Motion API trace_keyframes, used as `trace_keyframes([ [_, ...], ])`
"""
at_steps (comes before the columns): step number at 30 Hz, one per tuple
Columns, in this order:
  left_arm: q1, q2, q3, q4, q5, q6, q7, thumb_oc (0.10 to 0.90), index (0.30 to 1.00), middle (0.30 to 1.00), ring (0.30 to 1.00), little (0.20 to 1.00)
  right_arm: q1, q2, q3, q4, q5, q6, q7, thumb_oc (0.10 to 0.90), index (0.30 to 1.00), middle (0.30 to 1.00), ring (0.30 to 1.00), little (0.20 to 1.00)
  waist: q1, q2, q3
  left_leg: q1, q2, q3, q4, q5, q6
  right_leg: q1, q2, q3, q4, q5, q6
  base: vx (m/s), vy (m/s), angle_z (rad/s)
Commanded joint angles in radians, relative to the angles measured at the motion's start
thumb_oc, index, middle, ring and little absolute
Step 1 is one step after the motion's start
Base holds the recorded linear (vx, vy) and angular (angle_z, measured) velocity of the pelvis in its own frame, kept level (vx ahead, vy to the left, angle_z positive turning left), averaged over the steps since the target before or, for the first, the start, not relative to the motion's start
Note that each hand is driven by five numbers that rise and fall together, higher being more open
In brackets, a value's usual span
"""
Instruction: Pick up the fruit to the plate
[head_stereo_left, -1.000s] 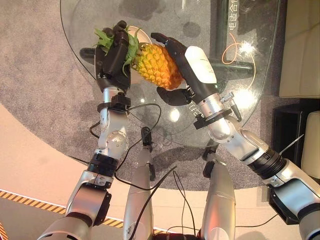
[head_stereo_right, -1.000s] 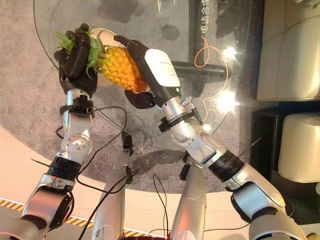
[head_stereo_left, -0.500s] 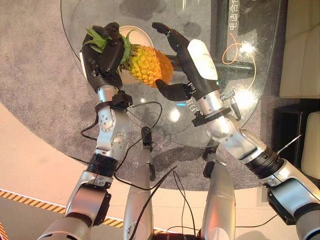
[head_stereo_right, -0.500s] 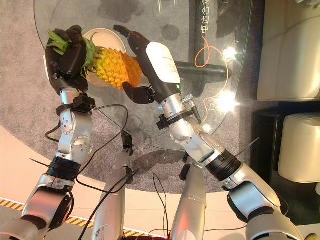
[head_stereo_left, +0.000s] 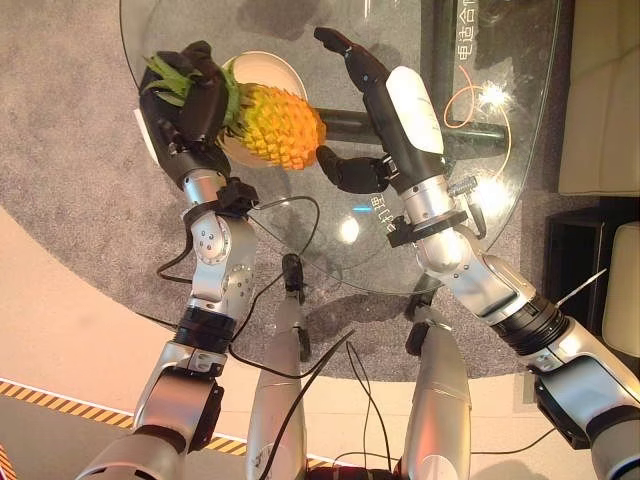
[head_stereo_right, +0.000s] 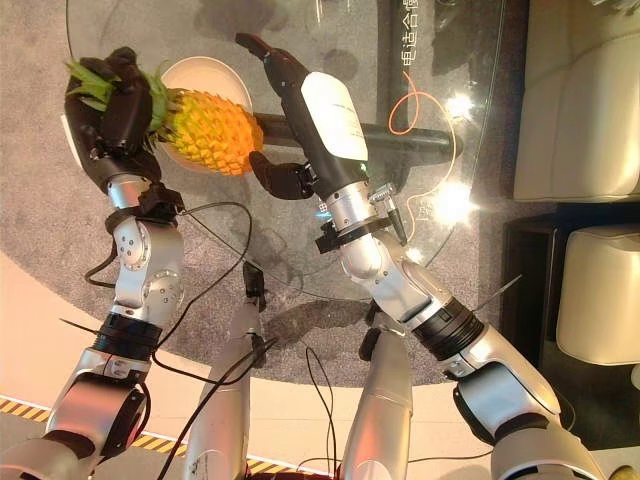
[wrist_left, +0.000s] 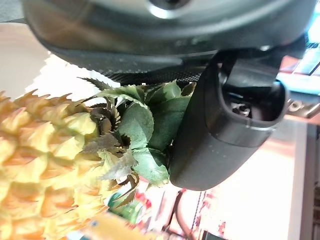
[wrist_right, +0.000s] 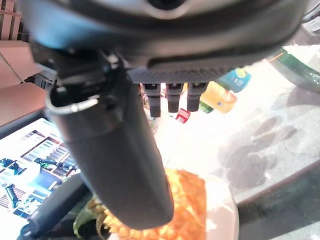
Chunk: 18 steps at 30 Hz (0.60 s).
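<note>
**Pineapple held over the plate, left hand gripping the crown**

Left hand has its fingers curled tight round the green leafy crown of the pineapple — the left wrist view confirms leaves wedged against the dark thumb. Fruit lies sideways, yellow body over the white plate, covering much of it; cannot tell whether it touches the plate or hangs just above.

Right hand is just beside the pineapple's base end, fingers straight and spread, thumb out toward the fruit, holding nothing — no clear gap shows between thumb and fruit.

Surface: round glass table, transparent, with bright light glare on its right part. The table's dark base shows through the glass as a bar, and so does an orange cable looping beside it. Plate sits toward the table's left part.

Room: grey carpet under the table, beige floor nearer the robot with a yellow-black striped tape line at lower left. Cream upholstered seating at the right side.
</note>
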Motion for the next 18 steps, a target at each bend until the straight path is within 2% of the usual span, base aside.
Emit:
trace_keyframes([
  [1,-0.128,0.038,0.042,-0.137,0.174,-0.153,0.024,0.1,0.3,0.3,0.3,0.2,-0.115,0.025,-0.062,-0.102,-0.04,-0.067,-0.099,0.8,0.9,0.9,0.9,0.9,0.009,0.0,-0.018,-0.004,0.037,-0.027,0.086,-0.084,-0.045,0.079,-0.006,0.0,-0.186,0.108,0.039,0.0,0.0,0.0],
  [11,-0.143,0.068,0.065,-0.08,0.313,-0.197,0.122,0.1,0.3,0.3,0.3,0.2,-0.018,0.007,-0.16,0.007,0.0,-0.062,-0.23,0.8,0.9,0.9,0.9,0.9,-0.015,-0.006,-0.018,-0.005,0.046,-0.017,0.09,-0.09,-0.047,0.068,-0.001,0.012,-0.18,0.105,0.04,0.0,0.006,0.0],
  [18,-0.135,0.089,0.079,-0.07,0.368,-0.197,0.157,0.1,0.3,0.3,0.3,0.2,0.073,-0.003,-0.221,0.071,0.046,-0.056,-0.289,0.8,0.9,0.9,0.9,0.9,-0.029,-0.012,-0.018,-0.007,0.051,-0.012,0.091,-0.094,-0.047,0.059,0.005,0.02,-0.175,0.103,0.039,0.0,0.0,0.0],
])
